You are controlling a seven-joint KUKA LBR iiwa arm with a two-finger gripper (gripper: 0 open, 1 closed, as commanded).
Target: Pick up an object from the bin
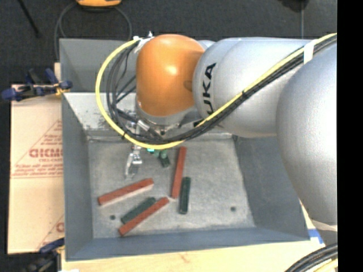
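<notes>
PICKING CELL: Near the bottom wall of the grey metal bin point(76, 169), a slanted reddish-brown stick point(148, 212) lies against a dark green stick point(136, 210) that runs along its upper-left side. Just above them, a longer reddish-brown bar point(125, 191) lies at a shallow angle at the lower left of the floor. At centre, a dark green bar point(184, 195) points almost straight up the frame, just beside an upright reddish-brown strip point(179, 171). Higher up, a short dark green piece point(164, 160) lies partly under the robot's wrist. The gripper point(134, 164) hangs over bare floor just left of that piece and above the longer bar. It cannot be told how far open it is, and nothing can be made out in its grasp. Over it sits the orange cover point(167, 75), looped by a yellow cable point(97, 86), with the silver arm point(255, 89) filling the upper right of the frame.
</notes>
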